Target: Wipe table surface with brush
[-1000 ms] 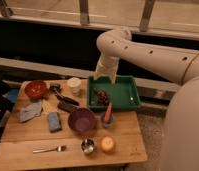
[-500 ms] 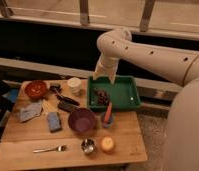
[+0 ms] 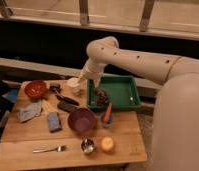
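Filling the lower right of the frame, the robot's cream body stood nearest, beside the right end of the counter, a light-brown plank top. Along the counter's near edge lay a fork at lower left, then a small metal cup with a round yellow thing just beside it. The widest bare boards lay at lower left, around the fork.

Farther in, a purple bowl sat mid-counter. A small cup holding an orange stick stood just to its right and a blue-grey pad to its left, with a grey cloth near the left edge. Behind the pad lay a flat dark block. Just behind that lay the brush, flat on the boards, between a red bowl and a white cup.

A green tray filled the far right corner, with a dark lump by its left wall. The tool hung over the tray's left rim, right of the white cup and apart from the brush. Its fingers were spread and held nothing. The arm crossed the upper right. Beyond the far edge ran a dark wall and a window rail.
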`<state>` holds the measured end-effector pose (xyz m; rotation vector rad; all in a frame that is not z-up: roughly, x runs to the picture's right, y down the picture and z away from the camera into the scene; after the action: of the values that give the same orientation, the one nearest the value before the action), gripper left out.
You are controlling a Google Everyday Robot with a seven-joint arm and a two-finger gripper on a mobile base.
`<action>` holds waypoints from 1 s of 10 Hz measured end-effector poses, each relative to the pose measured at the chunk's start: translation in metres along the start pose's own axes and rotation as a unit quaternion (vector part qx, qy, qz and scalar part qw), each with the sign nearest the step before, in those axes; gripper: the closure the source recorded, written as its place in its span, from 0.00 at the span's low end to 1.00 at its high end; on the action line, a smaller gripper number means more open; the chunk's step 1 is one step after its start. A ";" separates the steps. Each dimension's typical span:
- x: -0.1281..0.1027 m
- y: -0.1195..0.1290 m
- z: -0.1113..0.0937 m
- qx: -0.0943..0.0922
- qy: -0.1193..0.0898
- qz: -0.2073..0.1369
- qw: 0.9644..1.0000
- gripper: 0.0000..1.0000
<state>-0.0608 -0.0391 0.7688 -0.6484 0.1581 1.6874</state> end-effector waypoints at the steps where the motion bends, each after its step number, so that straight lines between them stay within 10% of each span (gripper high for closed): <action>1: 0.000 0.004 0.001 -0.004 0.001 -0.002 1.000 0.35; 6: 0.001 0.004 0.005 -0.003 -0.004 -0.007 1.000 0.35; 10: 0.010 0.060 0.046 0.005 0.006 -0.053 0.999 0.35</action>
<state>-0.1335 -0.0234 0.7874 -0.6479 0.1379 1.5805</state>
